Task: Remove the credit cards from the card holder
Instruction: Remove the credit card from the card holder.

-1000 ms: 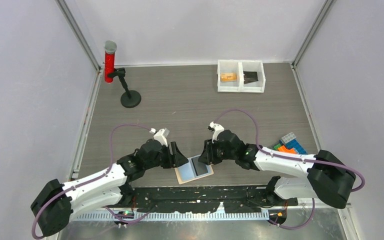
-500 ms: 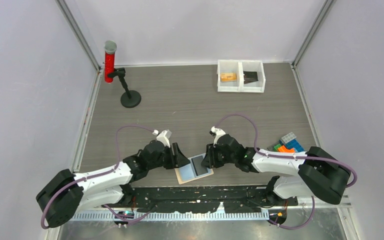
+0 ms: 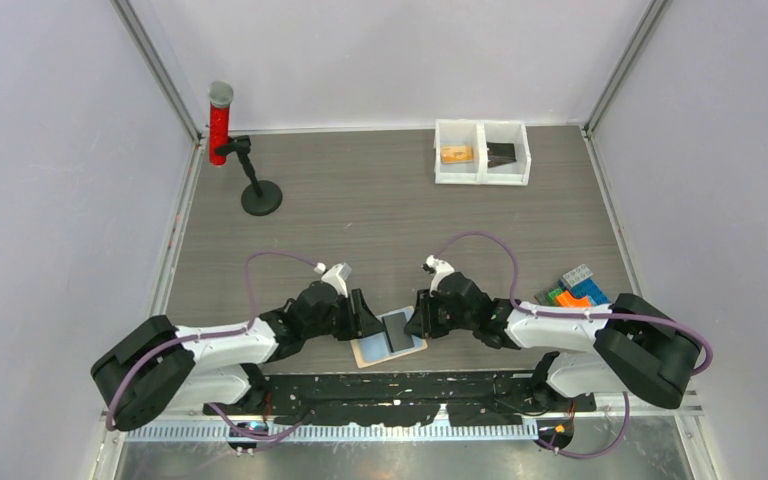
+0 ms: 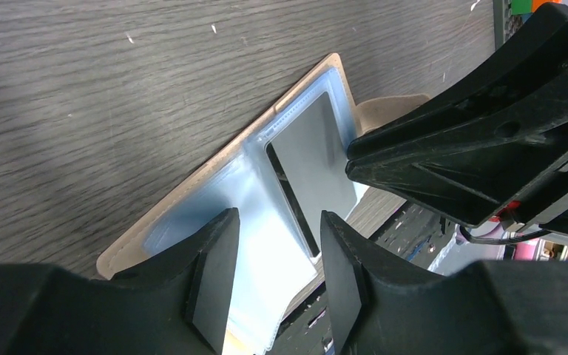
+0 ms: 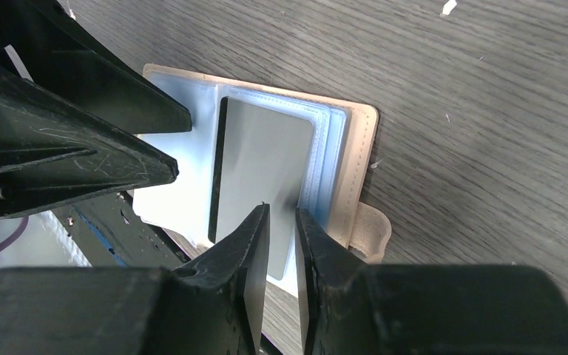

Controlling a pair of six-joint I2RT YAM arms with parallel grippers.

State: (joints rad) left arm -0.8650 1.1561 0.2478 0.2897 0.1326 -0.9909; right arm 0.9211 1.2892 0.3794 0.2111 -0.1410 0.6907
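One plain grey credit card (image 5: 262,174) sits in the open card holder (image 5: 362,163).

Reaches low and inward with the left arm (image 3: 225,345), stretched almost flat. Mirrors that with the right arm (image 3: 560,322). Tilts both wrists down, tips facing each other near the middle, close but apart. Holds the left gripper (image 4: 275,229) clearly parted (a broad gap in its wrist view). Holds the right gripper (image 5: 281,214) narrowed to a thin slit between the fingers.

White arms (image 3: 225,345) with black joints carry purple cables (image 3: 475,236).
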